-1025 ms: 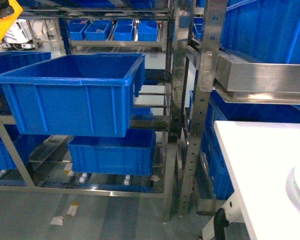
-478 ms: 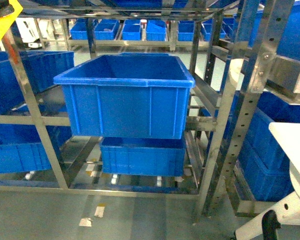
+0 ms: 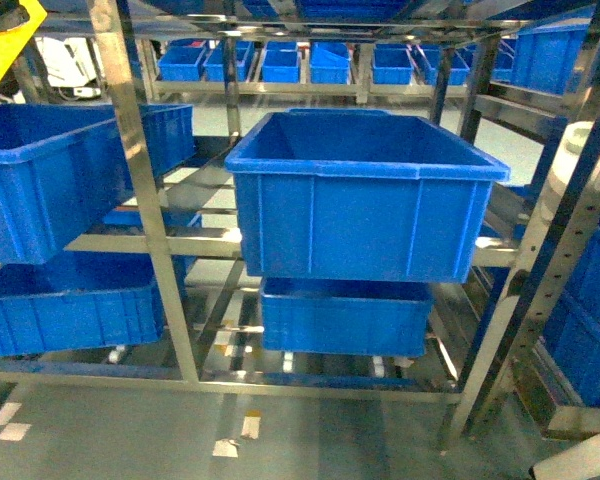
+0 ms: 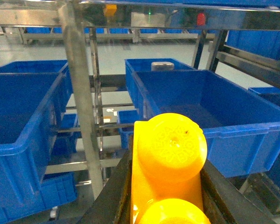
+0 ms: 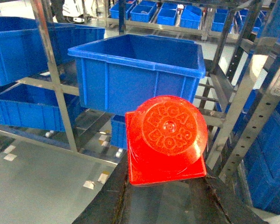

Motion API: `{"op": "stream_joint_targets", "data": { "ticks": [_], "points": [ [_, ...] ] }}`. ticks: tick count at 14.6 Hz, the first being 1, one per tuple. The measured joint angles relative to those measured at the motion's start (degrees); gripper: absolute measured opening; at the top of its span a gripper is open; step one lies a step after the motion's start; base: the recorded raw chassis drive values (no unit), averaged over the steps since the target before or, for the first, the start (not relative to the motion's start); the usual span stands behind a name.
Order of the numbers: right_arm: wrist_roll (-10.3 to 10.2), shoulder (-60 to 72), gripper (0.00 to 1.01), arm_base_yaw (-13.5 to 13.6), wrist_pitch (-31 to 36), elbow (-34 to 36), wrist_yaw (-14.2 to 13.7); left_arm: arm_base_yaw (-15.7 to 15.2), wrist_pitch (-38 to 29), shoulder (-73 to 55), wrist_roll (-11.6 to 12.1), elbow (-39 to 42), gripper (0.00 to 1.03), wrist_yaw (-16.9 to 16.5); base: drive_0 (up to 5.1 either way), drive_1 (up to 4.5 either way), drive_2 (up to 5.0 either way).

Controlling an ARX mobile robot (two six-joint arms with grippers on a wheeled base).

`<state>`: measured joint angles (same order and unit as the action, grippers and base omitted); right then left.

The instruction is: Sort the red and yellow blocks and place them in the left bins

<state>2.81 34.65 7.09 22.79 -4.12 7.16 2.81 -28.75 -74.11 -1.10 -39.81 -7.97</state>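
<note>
Facing you, the blue bins (image 3: 365, 195) lay ahead; left fingers (image 4: 113, 196) were clamped on the yellow block (image 4: 168, 168), right fingers (image 5: 203, 186) on the red block (image 5: 167, 140).

Yellow block (image 4: 170, 172): lower stud cut off by the bottom edge. Red block (image 5: 167, 141): underside hidden. Left gripper (image 4: 165, 196) and right gripper (image 5: 165, 186): fingertips concealed behind the blocks.
</note>
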Motion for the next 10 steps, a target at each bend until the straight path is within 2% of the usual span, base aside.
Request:
{"op": "stream_joint_targets", "data": {
  "ticks": [10],
  "points": [
    [0.0,0.1,0.28,0.0,0.0,0.0,0.2,-0.1,0.1,0.0,0.0,0.0,0.27,0.0,-5.1,2.36,2.4]
  ]
}}
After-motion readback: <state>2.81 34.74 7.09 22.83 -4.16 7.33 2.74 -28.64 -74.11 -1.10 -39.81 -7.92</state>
